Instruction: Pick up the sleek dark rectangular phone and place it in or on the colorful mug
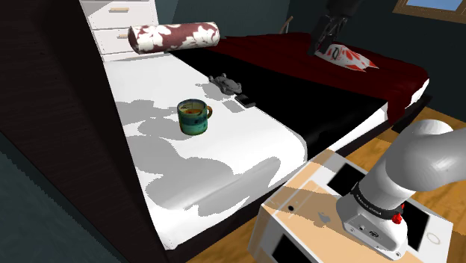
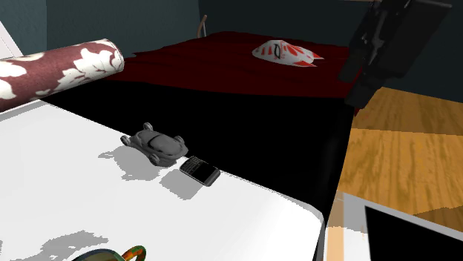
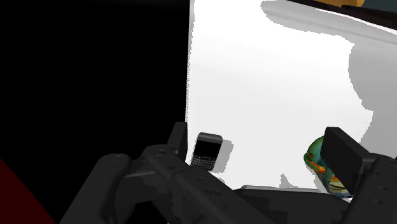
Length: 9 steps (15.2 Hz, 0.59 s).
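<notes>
From my seat, the stand (image 1: 299, 205) sits nearest, on a wooden floor (image 2: 401, 163), with the white arm (image 1: 418, 161) rising from it. Past the stand lies the bed (image 1: 224, 172), white on the near side, then a black stretch, then dark red.

The mug (image 1: 194, 117), green and blue with orange touches, stands upright on the white part, its handle toward the shoulder view's right. Beyond it, the phone (image 2: 200, 170) lies flat on the white, close to the edge where the black stretch begins. It is dark, with a screen and a small keypad. A grey toy car (image 2: 154, 144) sits just beside it on the farther side, and I cannot tell if they touch.

The claw (image 3: 257, 133) is spread wide and grips nothing. In the wrist view the phone lies between its fingers (image 3: 340, 149), close to one, while the mug peeks out behind the other. In the shoulder view the claw hangs high, well apart from the phone, and only looks near a white-and-red patterned thing (image 1: 345, 56).

Farthest are a red flowered bolster (image 1: 175, 35) and a white dresser (image 1: 119, 26).
</notes>
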{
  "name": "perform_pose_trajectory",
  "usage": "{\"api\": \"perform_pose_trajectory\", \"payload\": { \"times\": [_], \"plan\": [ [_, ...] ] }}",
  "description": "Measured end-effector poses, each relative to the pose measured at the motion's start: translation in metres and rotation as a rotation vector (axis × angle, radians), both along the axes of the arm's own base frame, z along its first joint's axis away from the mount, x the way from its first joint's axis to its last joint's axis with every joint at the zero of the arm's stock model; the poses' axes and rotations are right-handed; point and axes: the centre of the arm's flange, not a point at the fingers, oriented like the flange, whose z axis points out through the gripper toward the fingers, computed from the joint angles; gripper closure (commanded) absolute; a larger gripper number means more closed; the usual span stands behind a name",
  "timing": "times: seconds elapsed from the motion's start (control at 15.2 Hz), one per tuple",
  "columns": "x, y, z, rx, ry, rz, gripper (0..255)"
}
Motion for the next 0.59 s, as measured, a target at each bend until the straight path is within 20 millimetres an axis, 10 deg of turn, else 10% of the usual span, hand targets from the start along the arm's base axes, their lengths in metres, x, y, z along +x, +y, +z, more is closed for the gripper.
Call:
{"api": "perform_pose_trajectory", "payload": {
  "times": [0.59],
  "plan": [
    [0.075, 0.012, -0.057, -0.038, 0.033, -0.018, 0]
  ]
}}
